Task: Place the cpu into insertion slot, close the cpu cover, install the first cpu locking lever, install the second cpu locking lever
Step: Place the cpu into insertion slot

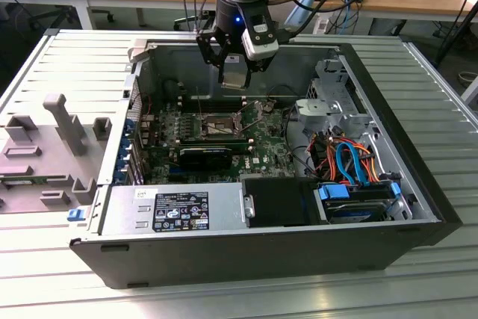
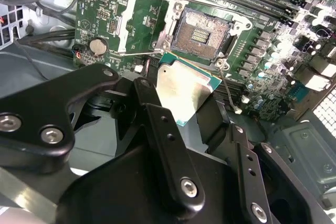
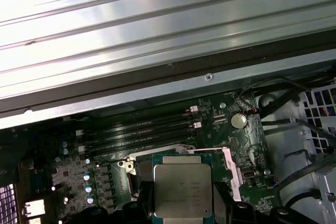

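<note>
While gripper clamps flat silvery cpu, dark square insertion slot uncovered

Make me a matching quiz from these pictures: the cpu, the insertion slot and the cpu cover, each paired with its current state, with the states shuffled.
Things:
1. cpu
2. insertion slot
3. cpu cover

States:
A. empty, contacts bare
B. flipped open beside the slot
C. gripped in the pincer above the board

Pairs: 1-C, 2-A, 3-B
</note>
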You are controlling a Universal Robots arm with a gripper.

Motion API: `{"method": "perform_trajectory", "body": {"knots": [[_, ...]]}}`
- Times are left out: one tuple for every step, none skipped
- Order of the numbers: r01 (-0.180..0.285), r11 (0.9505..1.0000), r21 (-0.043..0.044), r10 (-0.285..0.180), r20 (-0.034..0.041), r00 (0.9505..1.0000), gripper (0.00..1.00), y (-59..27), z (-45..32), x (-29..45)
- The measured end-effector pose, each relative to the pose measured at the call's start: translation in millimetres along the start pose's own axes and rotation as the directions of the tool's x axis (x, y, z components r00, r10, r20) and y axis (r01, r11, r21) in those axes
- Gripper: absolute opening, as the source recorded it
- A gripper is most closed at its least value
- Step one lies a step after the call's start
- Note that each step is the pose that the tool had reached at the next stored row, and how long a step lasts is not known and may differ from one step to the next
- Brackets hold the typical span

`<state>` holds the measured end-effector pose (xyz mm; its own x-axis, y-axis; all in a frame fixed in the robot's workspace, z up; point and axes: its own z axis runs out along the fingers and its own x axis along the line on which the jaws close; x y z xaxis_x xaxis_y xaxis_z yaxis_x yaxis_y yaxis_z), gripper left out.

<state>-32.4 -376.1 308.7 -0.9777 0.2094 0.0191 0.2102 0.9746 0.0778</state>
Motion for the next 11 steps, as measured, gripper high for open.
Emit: {"method": "perform_trajectory", "body": {"knots": [[-0.003, 1.0000, -0.0001, 0.003, 0.0003, 1.0000, 0.54, 0.0, 0.0, 0.0], [-0.006, 1.0000, -0.0001, 0.006, 0.0005, 1.0000, 0.54, 0.0, 0.0, 0.0], [-0.011, 0.9999, -0.0002, 0.011, 0.0009, 0.9999, 0.54, 0.0, 0.1, 0.0], [-0.016, 0.9999, -0.0003, 0.016, 0.0013, 0.9999, 0.54, 0.0, 0.1, 0.0], [-0.022, 0.9998, -0.0002, 0.022, 0.0018, 0.9998, 0.54, 0.0, 0.1, 0.0], [-0.026, 0.9997, -0.0002, 0.026, 0.0021, 0.9997, 0.54, 0.0, 0.2, 0.0], [-0.028, 0.9996, -0.0002, 0.028, 0.0024, 0.9996, 0.54, 0.0, 0.2, 0.0], [-0.031, 0.9995, 0.0000, 0.031, 0.0026, 0.9995, 0.54, 0.0, 0.2, 0.0], [-0.038, 0.9993, 0.0001, 0.038, 0.0032, 0.9993, 0.54, 0.0, 0.2, 0.0], [-0.041, 0.9991, 0.0002, 0.041, 0.0035, 0.9991, 0.54, 0.0, 0.2, 0.0], [-0.044, 0.9990, 0.0004, 0.044, 0.0039, 0.9990, 0.54, 0.0, 0.2, 0.0]]}}
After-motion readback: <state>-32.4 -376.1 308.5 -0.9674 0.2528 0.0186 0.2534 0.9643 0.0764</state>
